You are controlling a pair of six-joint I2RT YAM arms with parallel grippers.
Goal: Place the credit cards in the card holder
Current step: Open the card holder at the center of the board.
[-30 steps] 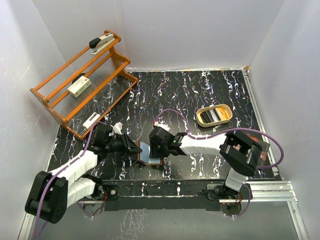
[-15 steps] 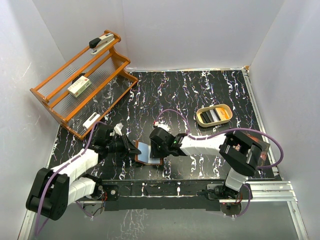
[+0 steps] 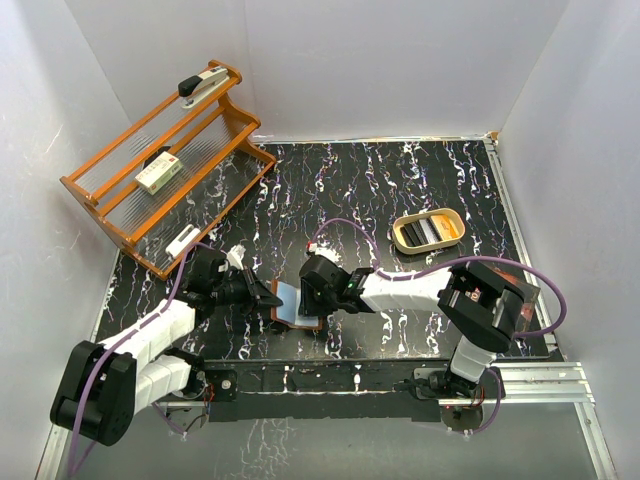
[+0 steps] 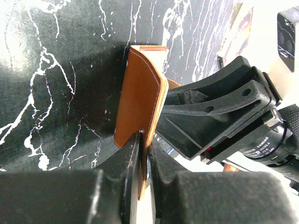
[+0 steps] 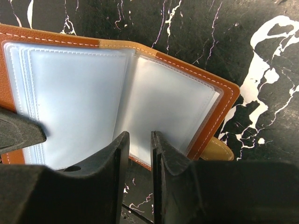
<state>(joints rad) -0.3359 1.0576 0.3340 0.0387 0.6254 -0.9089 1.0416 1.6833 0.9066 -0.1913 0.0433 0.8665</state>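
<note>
The card holder (image 3: 288, 302), brown leather with pale clear pockets, lies open on the black marbled table between my two grippers. My left gripper (image 3: 264, 294) is shut on its left leather flap (image 4: 140, 93) and holds that flap upright; its fingertips (image 4: 136, 148) pinch the flap's edge. My right gripper (image 3: 309, 300) is down at the pale pockets (image 5: 93, 93) at the holder's near edge, its jaws a narrow gap apart. The snap tab (image 5: 217, 150) pokes out at the lower right. No loose credit card shows plainly.
A tan oval tray (image 3: 428, 230) with thin dark and pale pieces stands at the back right. An orange wooden rack (image 3: 120, 200) at the back left holds a stapler (image 3: 203, 82) and a white-and-green box (image 3: 158, 172).
The left gripper has closed a little further on the flap. The right gripper has edged a little left over the pockets.
</note>
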